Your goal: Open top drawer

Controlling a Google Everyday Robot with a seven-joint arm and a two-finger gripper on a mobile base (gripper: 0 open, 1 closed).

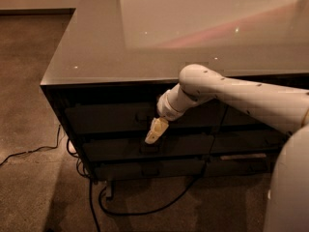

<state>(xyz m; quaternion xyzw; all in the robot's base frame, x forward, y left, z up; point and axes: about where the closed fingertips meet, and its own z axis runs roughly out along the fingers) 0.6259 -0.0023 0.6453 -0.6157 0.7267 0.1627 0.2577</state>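
Currently, the top drawer is seen shut, directly beneath the front edge of the counter. The gripper is held tilted downward at the lower part of that drawer front, beside its centre, presumably so that the pull can be engaged. Whether the jaws are open or closed cannot be told.

Top drawer: wide, dark grey, tall flat front, uppermost of stack, right under bench edge. Looks shut, front flush w/ cabinet face. Pull lost in shadow. Pincer sits at drawer's lower edge near centre, tip angled down-left; contact unclear.
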